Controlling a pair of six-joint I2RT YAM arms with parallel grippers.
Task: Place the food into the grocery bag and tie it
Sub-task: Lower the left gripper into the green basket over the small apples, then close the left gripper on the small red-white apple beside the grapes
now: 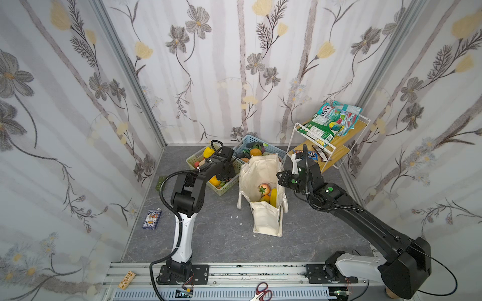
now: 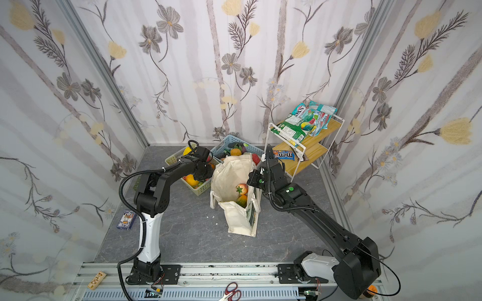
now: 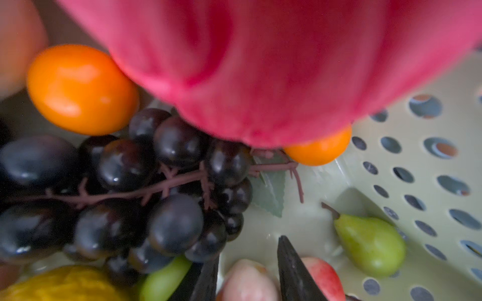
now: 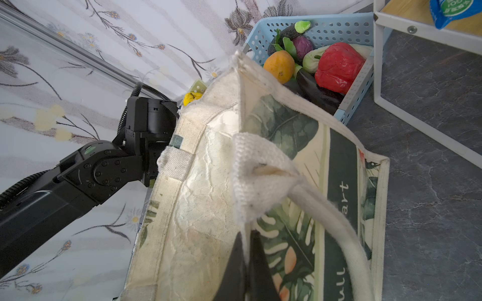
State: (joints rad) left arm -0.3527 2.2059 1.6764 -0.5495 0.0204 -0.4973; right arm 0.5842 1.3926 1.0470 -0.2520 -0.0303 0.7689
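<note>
Down in the green basket (image 3: 417, 166), my left gripper (image 3: 247, 254) stands parted either side of a pale pink fruit (image 3: 247, 284), contact unconfirmed, while my right gripper (image 4: 247, 234) pinches the rim of the grocery bag (image 1: 266, 221), upright at mid-table with a red tomato (image 1: 264, 189) and yellow mango (image 1: 273, 196) inside.

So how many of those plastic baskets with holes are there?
2. The green basket sits left of the cloth bag. The blue basket stands just behind the bag. A third could be hidden, but none shows.
</note>
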